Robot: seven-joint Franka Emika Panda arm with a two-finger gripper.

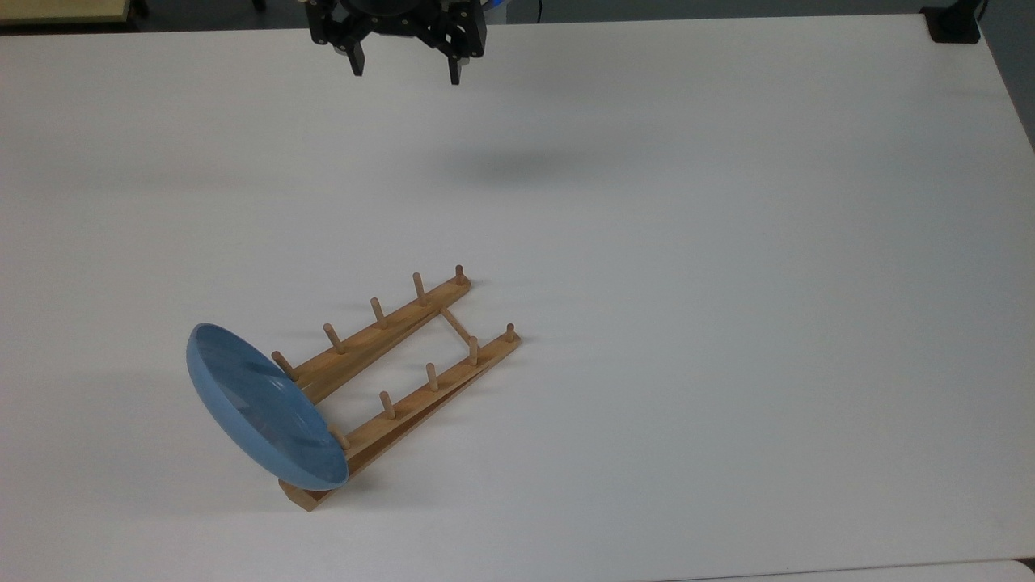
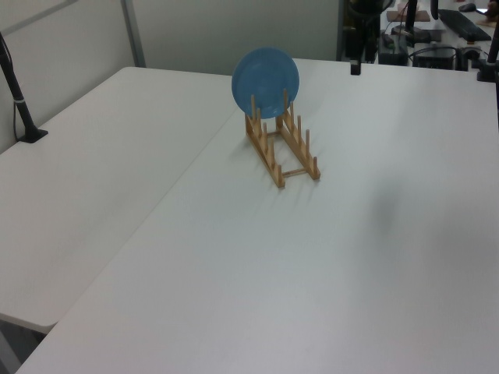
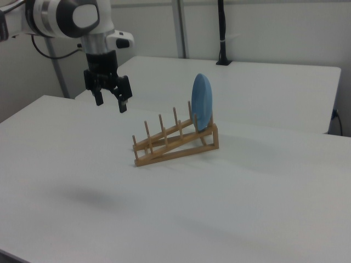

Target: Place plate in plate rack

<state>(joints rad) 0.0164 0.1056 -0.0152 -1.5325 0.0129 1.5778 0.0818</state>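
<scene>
The gripper [image 1: 403,71] is hanging in the air above the white table [image 1: 728,242], its two black fingers [image 3: 122,102] pointing downward and spread wide apart. Nothing is sitting between them; it is holding nothing. In the right view the gripper [image 3: 111,104] is showing at the end of the white arm [image 3: 71,19], well clear of the tabletop and casting a faint shadow onto the surface below.

The plate [image 1: 263,408] is standing well apart from the gripper, toward the bottom of the top view and to the top view's left of the fingers. It is resting on edge in the end slot of the plate rack [image 1: 396,380], at the rack end farthest from the gripper in the top view. In the right view the plate [image 3: 201,102] is sitting almost upright, leaning slightly, at the right view's right end of the rack [image 3: 175,139], with the gripper off to the right view's left and higher than the pegs. In the left view the plate [image 2: 265,72] is facing the camera at the far end of the rack [image 2: 281,148], held between the upright pegs. The remaining peg slots are lying between the plate and the gripper's side of the table. The rack is resting flat on the table, no part of the gripper touching it.
</scene>
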